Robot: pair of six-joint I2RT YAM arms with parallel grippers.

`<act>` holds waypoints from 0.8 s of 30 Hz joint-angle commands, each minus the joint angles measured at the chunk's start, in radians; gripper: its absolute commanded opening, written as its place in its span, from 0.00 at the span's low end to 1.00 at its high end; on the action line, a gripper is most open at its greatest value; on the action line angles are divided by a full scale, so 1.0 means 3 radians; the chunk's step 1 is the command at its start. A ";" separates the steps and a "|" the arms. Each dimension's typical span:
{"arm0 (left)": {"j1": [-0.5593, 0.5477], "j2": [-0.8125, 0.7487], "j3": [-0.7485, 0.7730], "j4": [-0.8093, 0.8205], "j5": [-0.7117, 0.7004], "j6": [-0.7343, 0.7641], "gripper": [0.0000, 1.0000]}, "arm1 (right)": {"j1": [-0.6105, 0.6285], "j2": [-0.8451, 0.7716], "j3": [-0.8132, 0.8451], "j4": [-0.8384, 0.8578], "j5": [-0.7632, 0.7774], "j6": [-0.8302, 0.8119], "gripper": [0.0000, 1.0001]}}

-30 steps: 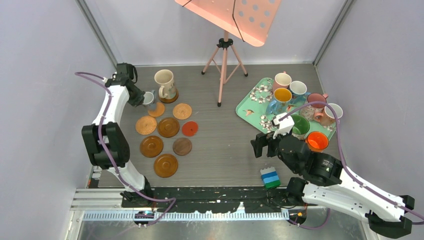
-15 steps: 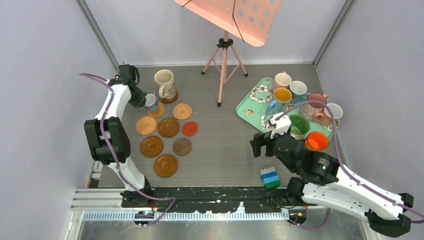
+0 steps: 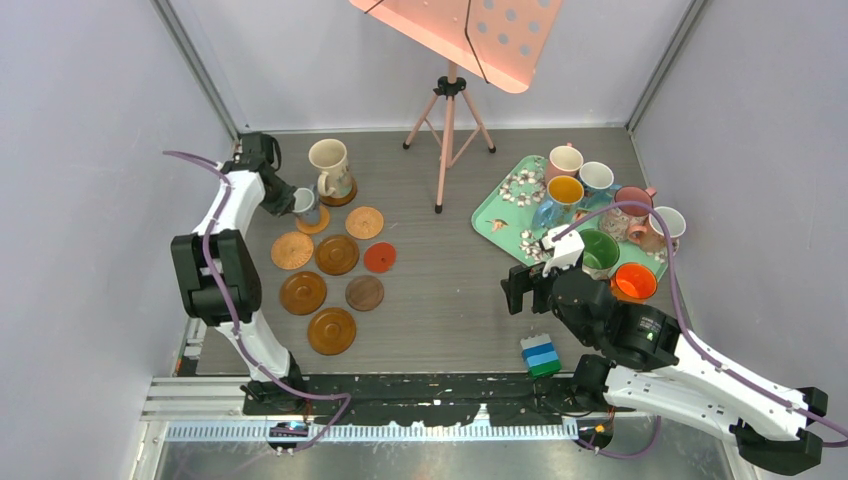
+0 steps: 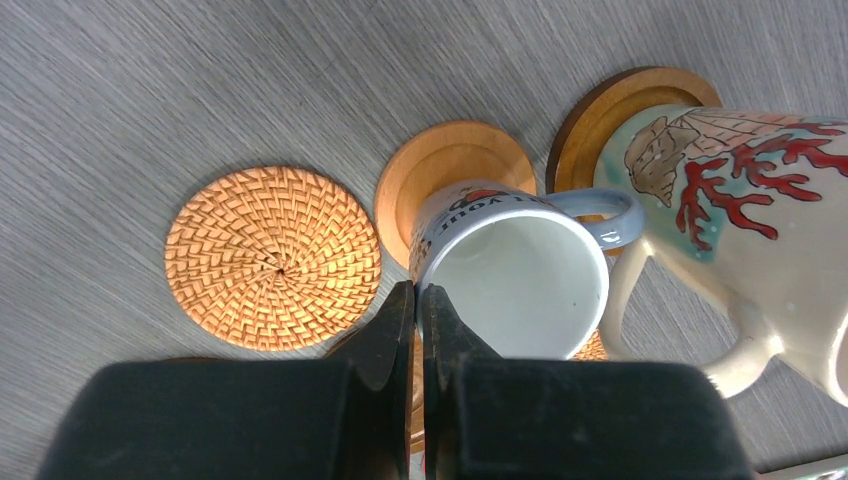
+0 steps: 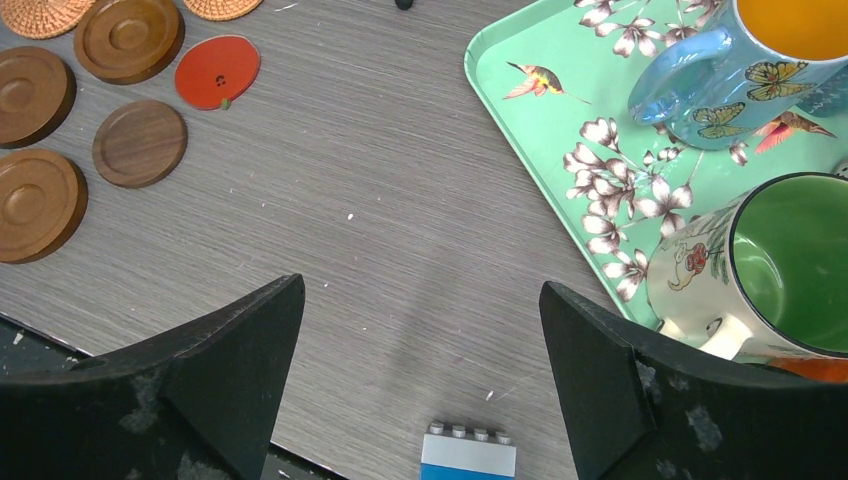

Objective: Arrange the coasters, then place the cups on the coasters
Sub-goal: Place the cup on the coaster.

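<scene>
While clenched on the rim of a grey-blue mug (image 4: pixel 510 275), left hand (image 4: pixel 415 300) holds it over a tan coaster (image 4: pixel 445 160) at 11 o'clock of the coasters (image 3: pixel 335 255); contact unclear. Cream coral mug (image 4: pixel 740 200) stands on a dark coaster (image 4: pixel 610 100) at its 1 o'clock. Right hand (image 5: pixel 420 310) released, spread wide over bare tabletop (image 5: pixel 400 200), at the mint tray's (image 3: pixel 500 215) 7 o'clock.

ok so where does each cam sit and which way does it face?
Top external: above and behind the robot, looking down; the left gripper and right gripper both show.
Left wrist: on that wrist, looks down past shut fingers pinching the rim of the grey-blue mug over a tan coaster.
Right wrist: on that wrist, looks down between wide-open fingers at table and mint tray.
Shared: top and left wrist see the cream coral mug; top and right wrist the red coaster.
</scene>
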 commanded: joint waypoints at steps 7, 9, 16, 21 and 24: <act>0.0008 -0.0020 0.0059 0.0124 -0.0019 0.0007 0.24 | 0.0013 -0.0023 0.0134 0.0063 0.0073 0.0024 0.95; 0.0008 -0.0028 0.0104 0.0064 -0.0011 0.0049 0.37 | 0.0013 -0.0010 0.0151 0.0067 0.0059 0.0028 0.95; 0.0008 -0.0290 0.0206 -0.0111 0.0221 0.0279 0.58 | 0.0013 0.0058 0.0168 0.0154 -0.0028 0.0065 0.95; -0.0057 -0.0724 0.0253 -0.0268 0.0453 0.0695 0.64 | 0.0010 0.0287 0.0271 0.0212 0.0212 -0.0047 0.95; -0.0151 -0.1036 0.0165 -0.0308 0.0572 0.1033 0.69 | -0.0047 0.0453 0.0326 0.0341 0.0423 -0.0296 0.95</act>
